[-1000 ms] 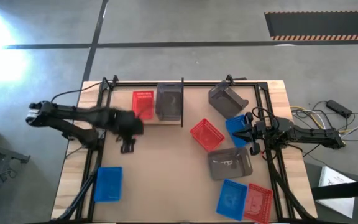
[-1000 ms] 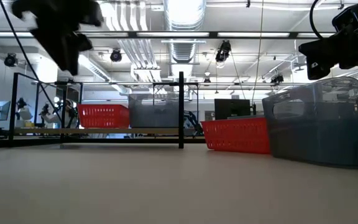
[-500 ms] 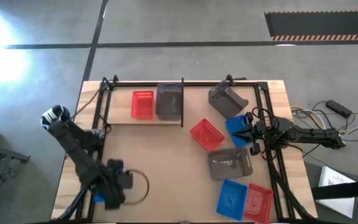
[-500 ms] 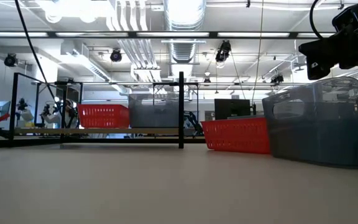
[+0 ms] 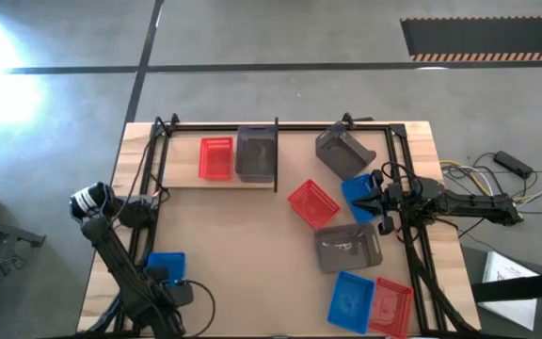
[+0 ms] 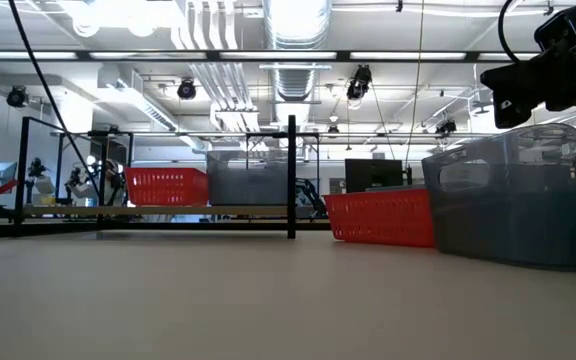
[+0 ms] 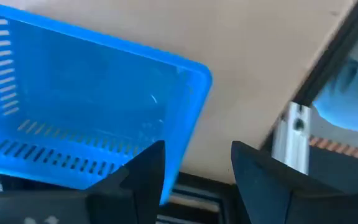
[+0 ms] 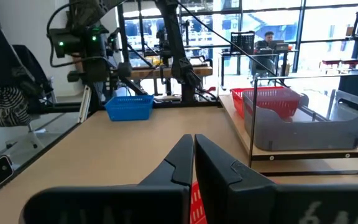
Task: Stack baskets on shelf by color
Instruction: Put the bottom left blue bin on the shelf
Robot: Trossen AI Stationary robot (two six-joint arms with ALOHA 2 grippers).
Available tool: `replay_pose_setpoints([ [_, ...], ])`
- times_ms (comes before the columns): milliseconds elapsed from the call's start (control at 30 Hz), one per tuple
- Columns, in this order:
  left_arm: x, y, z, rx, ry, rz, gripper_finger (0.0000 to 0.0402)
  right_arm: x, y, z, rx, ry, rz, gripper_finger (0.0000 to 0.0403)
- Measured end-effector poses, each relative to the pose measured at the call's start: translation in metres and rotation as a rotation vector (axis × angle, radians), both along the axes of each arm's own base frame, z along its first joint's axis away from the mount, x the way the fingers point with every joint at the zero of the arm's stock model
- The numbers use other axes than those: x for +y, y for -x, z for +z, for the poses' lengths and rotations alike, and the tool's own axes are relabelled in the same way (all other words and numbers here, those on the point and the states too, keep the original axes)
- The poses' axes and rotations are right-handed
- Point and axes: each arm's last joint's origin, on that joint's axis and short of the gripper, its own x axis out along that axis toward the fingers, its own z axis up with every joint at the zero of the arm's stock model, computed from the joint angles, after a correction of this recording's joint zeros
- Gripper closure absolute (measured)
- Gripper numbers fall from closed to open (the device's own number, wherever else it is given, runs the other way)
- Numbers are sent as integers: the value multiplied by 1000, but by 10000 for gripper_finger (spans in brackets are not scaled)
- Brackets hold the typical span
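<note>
In the high view the left gripper (image 5: 169,294) sits at the lower left of the frame, at the near edge of a lone blue basket (image 5: 165,266) on the brown tabletop (image 5: 243,254). The left wrist view shows its two dark fingers (image 7: 143,169) spread apart, one finger over the blue basket's rim and the other outside the wall, with nothing clamped between them.

The shelf (image 5: 188,179) lies in the upper middle of the high view, carrying a red basket (image 5: 216,157) and, just beside it, a dark grey basket (image 5: 256,153) against the dark upright divider (image 5: 277,153).

The right gripper (image 5: 369,201) waits at the right of the frame, fingers pressed together and empty, above a blue basket (image 5: 359,196) lying between a tilted grey basket (image 5: 343,151) and another grey basket (image 5: 348,249). A loose red basket (image 5: 312,203) lies centre-right; a blue and red pair (image 5: 371,301) sits at the lower right
</note>
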Motion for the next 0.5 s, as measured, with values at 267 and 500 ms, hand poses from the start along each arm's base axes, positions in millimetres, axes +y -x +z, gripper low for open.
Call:
replay_pose_setpoints([
  [267, 4, 10, -16, -24, -74, -38, 233, 0, 0, 0, 0, 0, 0, 394],
  [500, 9, 16, -32, -11, -89, -122, 279, 0, 0, 0, 0, 0, 0, 394],
])
